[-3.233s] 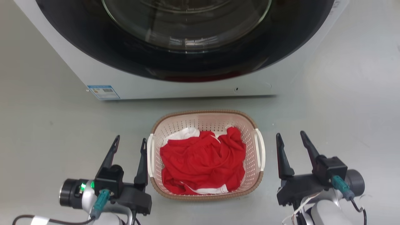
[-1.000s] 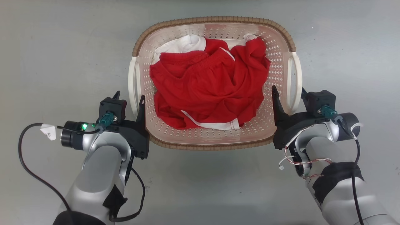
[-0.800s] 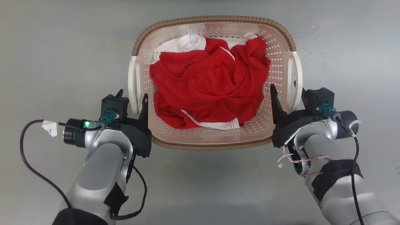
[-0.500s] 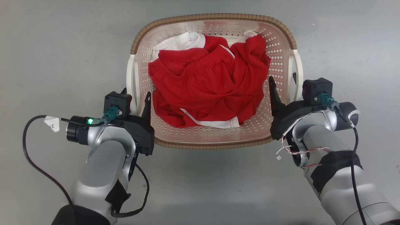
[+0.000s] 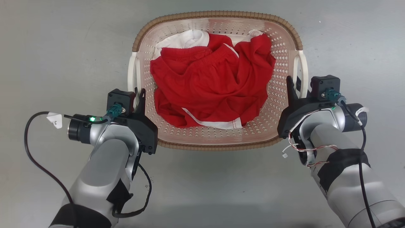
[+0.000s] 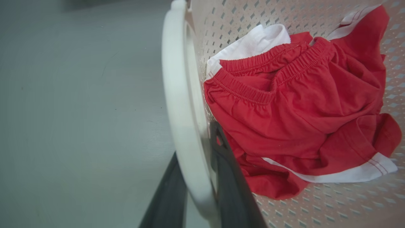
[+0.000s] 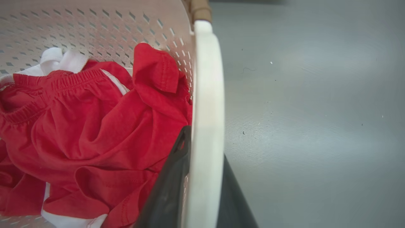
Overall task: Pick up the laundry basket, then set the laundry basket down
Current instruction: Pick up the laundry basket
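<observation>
Since a level lift needs both sides held, you have: left gripper [image 5: 139, 94] clenched across the left handle [image 5: 130, 69], right gripper [image 5: 294, 85] clenched across the right handle [image 5: 305, 68], laundry basket [image 5: 215, 14] of red clothes [image 5: 212, 85] centred between them.

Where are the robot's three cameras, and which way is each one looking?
Head view: up on the head, looking down at the laundry basket on the floor; both arms, left claw and right claw show.
Left wrist view: on the left wrist, looking along the claw's fingers, which pinch the left handle.
Right wrist view: on the right wrist, looking along its fingers, pinching the right handle.
Shared: both wrist views see the red clothes.
</observation>
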Controlling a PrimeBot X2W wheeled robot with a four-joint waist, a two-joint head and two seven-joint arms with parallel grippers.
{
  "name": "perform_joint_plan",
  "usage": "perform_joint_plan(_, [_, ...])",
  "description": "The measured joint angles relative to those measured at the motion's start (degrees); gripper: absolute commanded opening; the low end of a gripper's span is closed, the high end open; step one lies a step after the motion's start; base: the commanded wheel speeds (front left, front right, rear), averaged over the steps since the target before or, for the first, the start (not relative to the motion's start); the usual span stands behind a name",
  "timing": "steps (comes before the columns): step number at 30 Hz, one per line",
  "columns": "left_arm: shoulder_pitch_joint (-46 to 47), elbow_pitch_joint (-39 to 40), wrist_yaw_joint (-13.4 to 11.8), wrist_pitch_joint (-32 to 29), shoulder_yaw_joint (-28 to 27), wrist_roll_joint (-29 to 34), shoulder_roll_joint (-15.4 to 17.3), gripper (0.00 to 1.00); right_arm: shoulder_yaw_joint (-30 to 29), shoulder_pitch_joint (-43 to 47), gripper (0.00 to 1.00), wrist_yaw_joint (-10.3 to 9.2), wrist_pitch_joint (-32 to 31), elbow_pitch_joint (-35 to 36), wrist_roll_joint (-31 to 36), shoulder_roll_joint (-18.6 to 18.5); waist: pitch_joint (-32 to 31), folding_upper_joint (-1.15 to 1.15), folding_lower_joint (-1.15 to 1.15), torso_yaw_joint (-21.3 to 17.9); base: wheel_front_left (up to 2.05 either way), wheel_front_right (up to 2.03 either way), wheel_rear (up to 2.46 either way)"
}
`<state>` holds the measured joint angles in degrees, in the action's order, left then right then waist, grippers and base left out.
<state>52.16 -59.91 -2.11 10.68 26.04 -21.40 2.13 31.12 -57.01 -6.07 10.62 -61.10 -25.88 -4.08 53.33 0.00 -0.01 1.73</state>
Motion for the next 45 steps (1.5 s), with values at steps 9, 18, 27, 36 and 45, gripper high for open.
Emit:
perform_joint_plan(9, [0.3,-1.1,-0.4,-0.3,1.9,-0.7,0.0,0.0,1.6,0.2,0.0,-0.26,0.0,-1.0,-1.9,0.0,-1.2,0.0,0.01,0.0,0.0,0.0,0.0])
perform_joint_plan(18, [0.2,-3.0,-0.9,-0.4,4.0,-2.2,0.1,0.0,4.5,1.5,0.0,-0.81,-0.1,-0.5,-4.8,-0.1,-4.3,0.0,0.01,-0.2,0.0,0.0,0.0])
perform_joint_plan(27, [-1.8,-4.2,-1.0,-1.1,6.2,-3.7,0.1,0.0,8.1,4.6,0.0,-1.08,-1.1,0.1,-8.2,-0.4,-9.1,0.0,0.01,-0.5,0.0,0.0,0.0])
perform_joint_plan(36, [-6.1,-5.6,-1.1,-2.6,8.2,-5.9,0.1,0.0,12.1,9.0,0.0,-1.48,-3.5,0.5,-11.5,-0.4,-14.9,0.0,0.0,-0.9,0.0,0.0,0.0])
perform_joint_plan(45, [-11.3,-5.8,-1.4,-3.9,9.8,-8.3,0.1,0.0,15.6,13.9,0.0,-1.52,-5.6,1.0,-14.7,-0.3,-20.6,0.0,0.0,-1.3,0.0,0.0,0.0])
